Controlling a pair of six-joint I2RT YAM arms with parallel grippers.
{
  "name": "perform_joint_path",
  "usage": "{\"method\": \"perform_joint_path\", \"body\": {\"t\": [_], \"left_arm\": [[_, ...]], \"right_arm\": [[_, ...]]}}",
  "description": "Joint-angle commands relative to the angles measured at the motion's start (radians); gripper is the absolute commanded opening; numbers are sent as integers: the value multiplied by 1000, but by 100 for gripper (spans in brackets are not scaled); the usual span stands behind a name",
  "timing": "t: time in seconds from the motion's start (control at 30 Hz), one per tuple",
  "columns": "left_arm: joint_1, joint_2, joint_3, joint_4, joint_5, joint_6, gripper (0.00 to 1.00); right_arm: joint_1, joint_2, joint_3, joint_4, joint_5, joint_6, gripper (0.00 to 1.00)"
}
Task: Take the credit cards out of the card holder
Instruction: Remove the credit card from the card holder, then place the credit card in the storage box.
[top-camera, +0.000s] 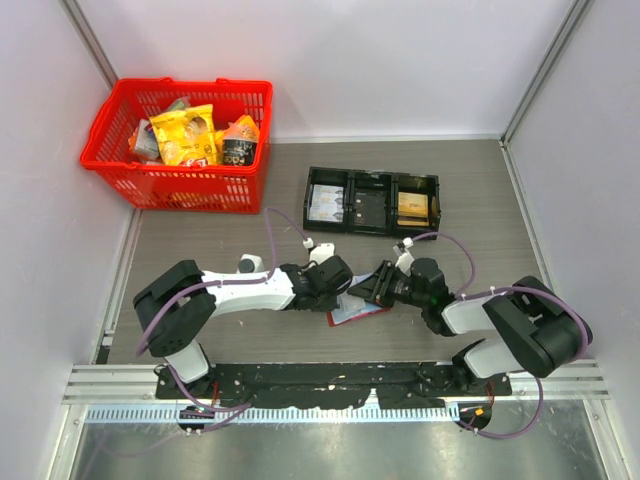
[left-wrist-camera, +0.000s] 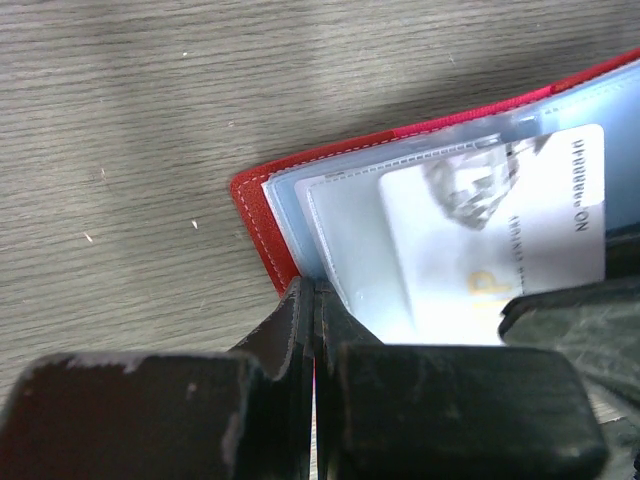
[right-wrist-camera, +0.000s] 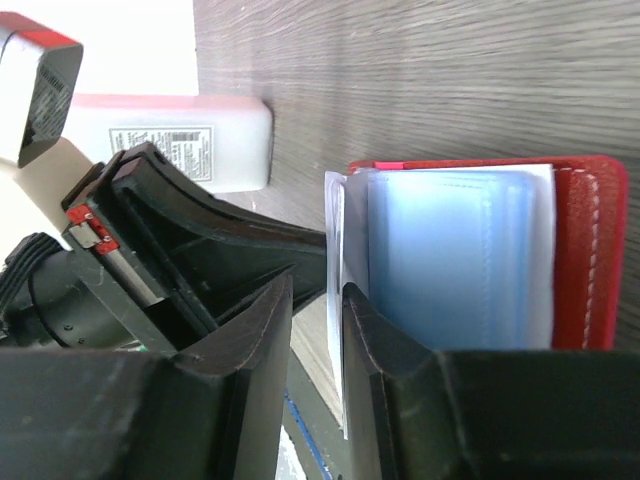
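The red card holder (top-camera: 358, 310) lies spread open on the table between my two grippers. In the left wrist view its red cover (left-wrist-camera: 262, 215) frames pale blue clear sleeves, and a whitish credit card (left-wrist-camera: 500, 220) with dark print shows in a sleeve. My left gripper (left-wrist-camera: 315, 300) is shut on the holder's left edge, with a red sliver between its fingers. In the right wrist view my right gripper (right-wrist-camera: 318, 320) stands open, and the thin white edge of a card (right-wrist-camera: 334, 300) rises between its fingers against the right one. The blue sleeves (right-wrist-camera: 450, 260) lie beside it.
A black three-compartment tray (top-camera: 373, 200) sits behind the grippers. At the back left, a red basket (top-camera: 180, 140) holds snack packs. Walls close in on both sides and at the back.
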Motion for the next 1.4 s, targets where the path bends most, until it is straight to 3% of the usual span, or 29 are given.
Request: {"method": "perform_joint_path", "body": {"t": [0.0,0.5,0.93,1.07,1.17,1.27,1.37], "left_arm": [[-7,41,-31,-107,-5,21,0],[-7,20,-51,-64,4,16,0],[-6,-51,-68,-21,-27,4,2],[-6,-146,-63,-6,-68,-2,19],[-6,-233,-44,8,-104,1,58],[-4,-313,-13,13,-139,15,88],[-4,-368,21,10,-160,10,95]], "right_arm": [[-41,-35,-24,38,-33,-47,29],[-116,-59,-47,-77,-33,-127,10],[-182,-424,-27,-475,117,-202,1],[-184,-573,-7,-576,187,-178,1],[-182,-692,-15,-565,218,-112,1],[-184,-762,-64,-411,235,12,1],[-182,-799,-79,-338,250,58,1]]}}
